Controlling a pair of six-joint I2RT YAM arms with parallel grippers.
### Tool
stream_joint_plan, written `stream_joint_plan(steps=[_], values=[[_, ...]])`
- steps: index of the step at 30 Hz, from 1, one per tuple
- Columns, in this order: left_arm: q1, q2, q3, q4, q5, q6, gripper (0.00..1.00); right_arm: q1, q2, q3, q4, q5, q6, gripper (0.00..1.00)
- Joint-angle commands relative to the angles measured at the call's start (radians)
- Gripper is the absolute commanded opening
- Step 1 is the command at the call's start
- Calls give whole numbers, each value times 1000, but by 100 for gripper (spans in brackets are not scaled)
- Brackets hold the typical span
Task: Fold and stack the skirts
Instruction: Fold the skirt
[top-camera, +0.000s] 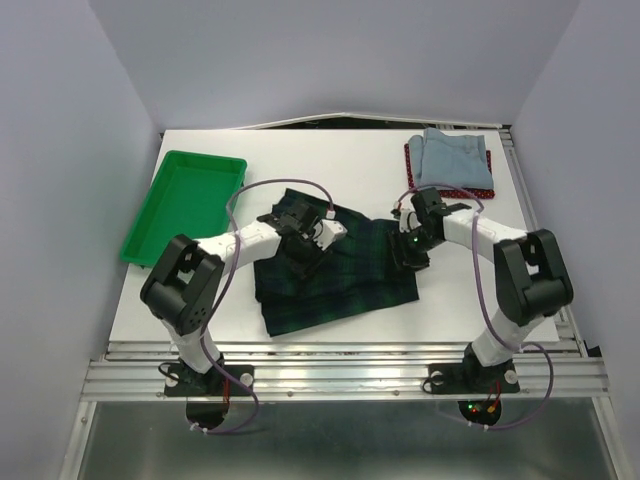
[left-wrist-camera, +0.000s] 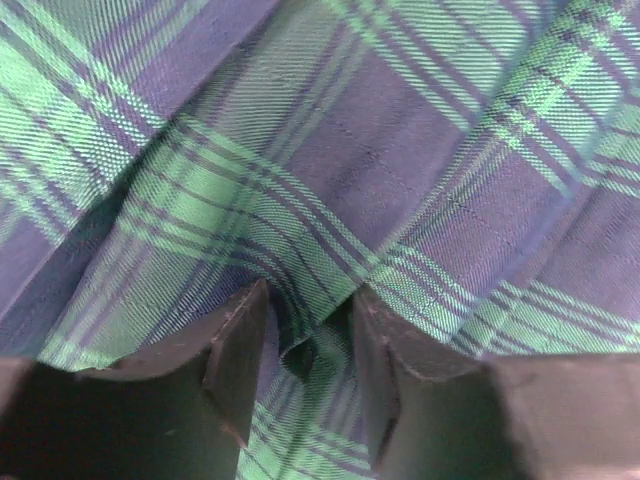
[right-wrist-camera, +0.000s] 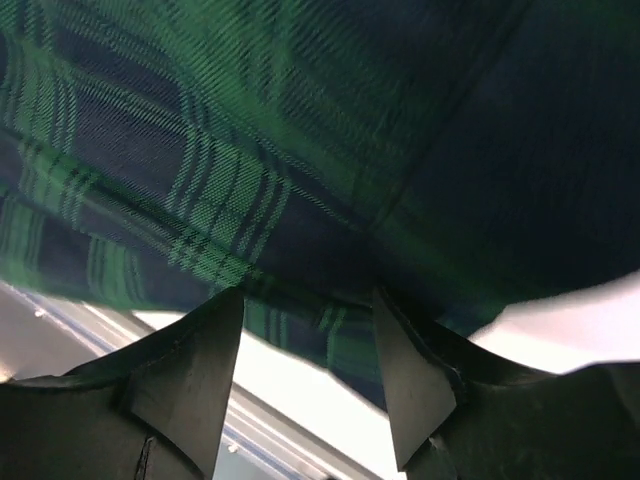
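Plaid skirt (top-camera: 335, 280), woven twill in green and navy with soft pleats, lies rumpled at centre frame. Left gripper (left-wrist-camera: 305, 370) straddles a pucker, right gripper (right-wrist-camera: 310, 370) the hem, both jaws part-way apart; whether either pinches cloth I cannot tell. Folded denim skirt (top-camera: 455, 160) lies on red dotted skirt (top-camera: 411, 163), upper right.
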Motion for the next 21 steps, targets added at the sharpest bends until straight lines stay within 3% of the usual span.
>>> stream_joint_plan(steps=[1,7,11,13,16,18,21], values=[[74,57,21,-12,76,-88,42,4,122,59,68,81,-4,61],[157,65,25,-32,177,-136,35,-6,286,306,125,118,-14,60],[167,-33,-10,-2,237,-165,35,-6,381,490,124,95,-36,61],[167,-96,-10,6,239,-171,42,-6,408,585,108,46,-22,64],[160,-151,46,12,147,-162,54,-6,351,608,111,-28,7,73],[125,-176,102,30,8,-146,57,-6,229,538,166,-66,88,79],[47,-148,241,55,-133,-117,60,-42,56,386,258,-47,214,79]])
